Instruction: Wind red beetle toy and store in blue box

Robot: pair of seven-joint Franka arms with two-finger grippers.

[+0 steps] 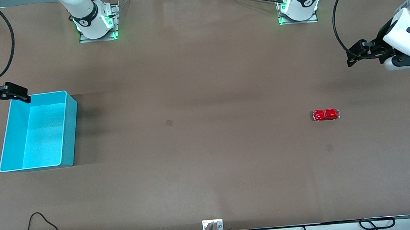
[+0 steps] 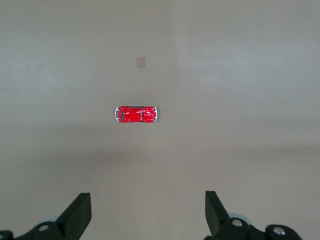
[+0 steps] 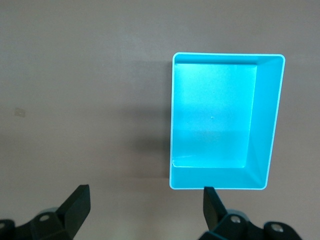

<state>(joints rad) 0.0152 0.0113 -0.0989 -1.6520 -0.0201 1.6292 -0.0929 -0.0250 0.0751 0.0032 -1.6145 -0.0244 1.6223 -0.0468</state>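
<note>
The right gripper (image 1: 22, 97) hangs in the air at the right arm's end of the table, over the corner of the blue box (image 1: 35, 132) that lies farthest from the front camera; in the right wrist view its 2 fingers (image 3: 77, 205) stand wide apart with nothing between them, and the box (image 3: 222, 120) shows with its inner floor bare. The box rests on the brown table (image 1: 203, 168) toward the right arm's end, upright, its open top facing up. The red beetle toy (image 1: 326, 115) sits on its wheels on the table toward the left arm's end, well apart from the box and roughly as near to the front camera as the box's middle; its length runs along the table from 1 arm's end toward the other. The left gripper (image 1: 353, 59) hangs in the air at the left arm's end of the table; in the left wrist view its 2 fingers (image 2: 80, 212) are spread wide and hold nothing, with the toy (image 2: 136, 114) lying on the table well apart from them.
</note>
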